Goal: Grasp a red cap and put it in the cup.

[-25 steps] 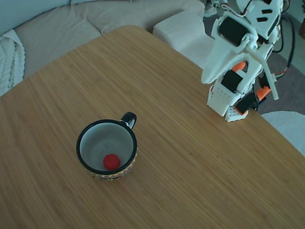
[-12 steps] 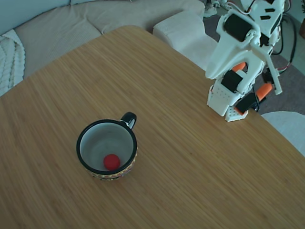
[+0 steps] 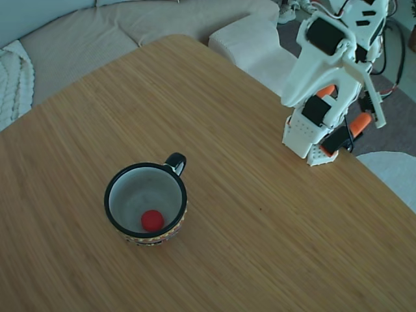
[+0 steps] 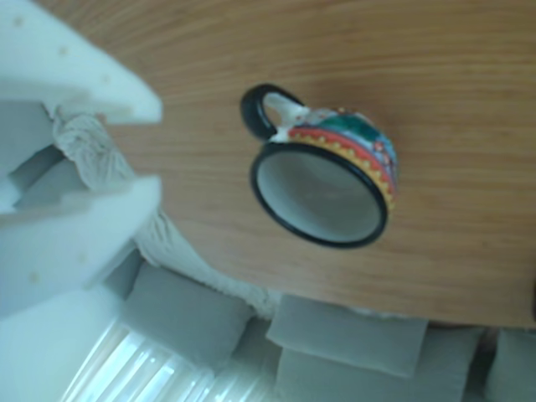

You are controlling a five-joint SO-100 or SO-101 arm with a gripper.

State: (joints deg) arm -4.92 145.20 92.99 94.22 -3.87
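Red, the cap [image 3: 152, 220] lies at the bottom of the cup [image 3: 117, 175], which stands on the wooden surface [image 3: 260, 227]. The arm [image 3: 328, 84] is folded well apart; its white fingers [image 4: 100, 205] are slightly spread, holding nothing.

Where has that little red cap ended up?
In the fixed view the red cap lies at the bottom of the cup, on the lower-left part of the wooden table, far from the robot arm.
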